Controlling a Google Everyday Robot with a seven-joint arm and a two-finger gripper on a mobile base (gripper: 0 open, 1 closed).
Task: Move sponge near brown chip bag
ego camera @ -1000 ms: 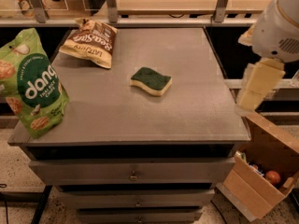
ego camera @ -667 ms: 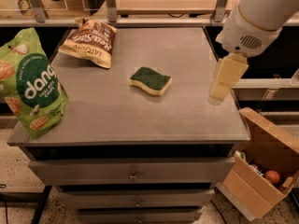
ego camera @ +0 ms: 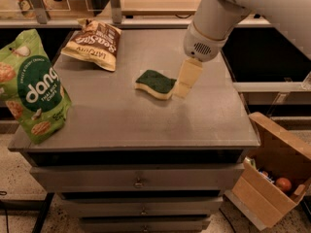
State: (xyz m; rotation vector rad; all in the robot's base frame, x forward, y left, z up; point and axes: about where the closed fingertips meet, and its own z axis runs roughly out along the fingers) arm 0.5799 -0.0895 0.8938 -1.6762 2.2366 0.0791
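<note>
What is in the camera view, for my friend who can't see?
The robot's pale claw is right beside a wavy sponge, dark green over yellow foam, on a grey metal cabinet. A crinkled brown chip bag lies back left; a big bright green snack bag stands front left.

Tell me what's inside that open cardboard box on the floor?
A round reddish-orange thing shows inside the cardboard box, beside small bits I cannot identify; its walls hide the rest. The gripper hangs over the cabinet top, close beside the sponge.
</note>
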